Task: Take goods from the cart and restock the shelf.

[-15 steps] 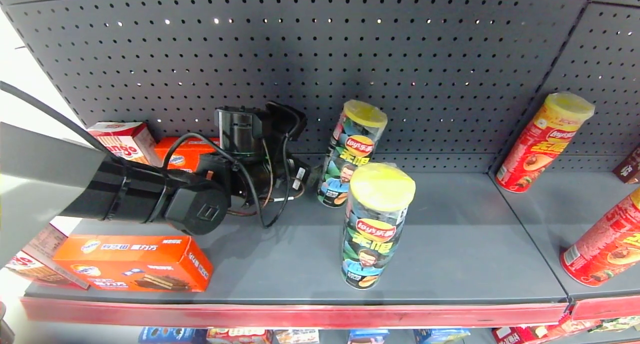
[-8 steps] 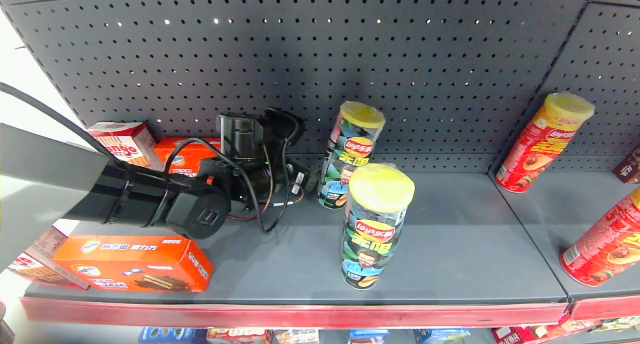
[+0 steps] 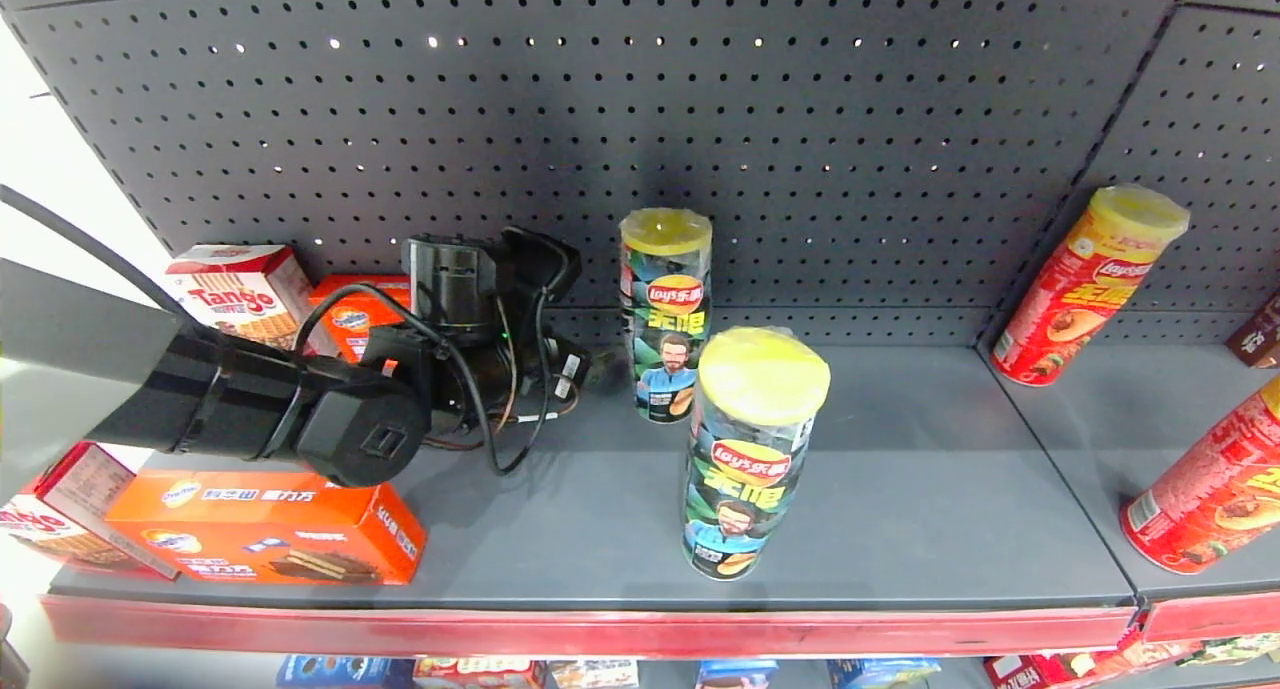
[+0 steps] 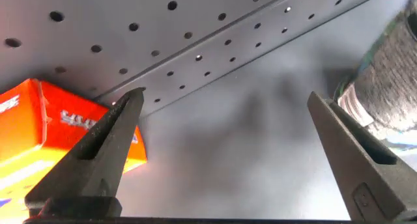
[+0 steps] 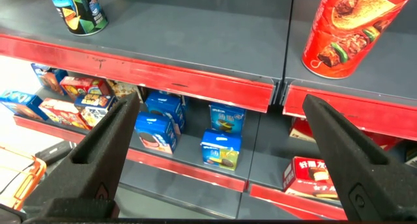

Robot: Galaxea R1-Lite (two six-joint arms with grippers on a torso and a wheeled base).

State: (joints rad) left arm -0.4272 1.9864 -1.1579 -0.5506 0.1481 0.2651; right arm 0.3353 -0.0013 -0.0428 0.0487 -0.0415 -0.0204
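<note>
The rear can (image 3: pixel 665 314) stands upright in the middle of the head view, at the back of the shelf (image 3: pixel 900 489) close to the pegboard (image 3: pixel 600 119). A front can (image 3: pixel 757 449) stands lower centre. The left gripper (image 3: pixel 598 361) sits just left of the rear can, jaws wide apart and holding nothing. This looks like the end of a placing step. The next move calls for drawing the arm straight out without brushing the can or the orange box (image 3: pixel 265 529), then going to the cart. The left arm (image 3: pixel 260 409) lies low and nearly level across the frame's left. The right gripper (image 5: pixel 218 146) hangs spread open before the lower shelves.
</note>
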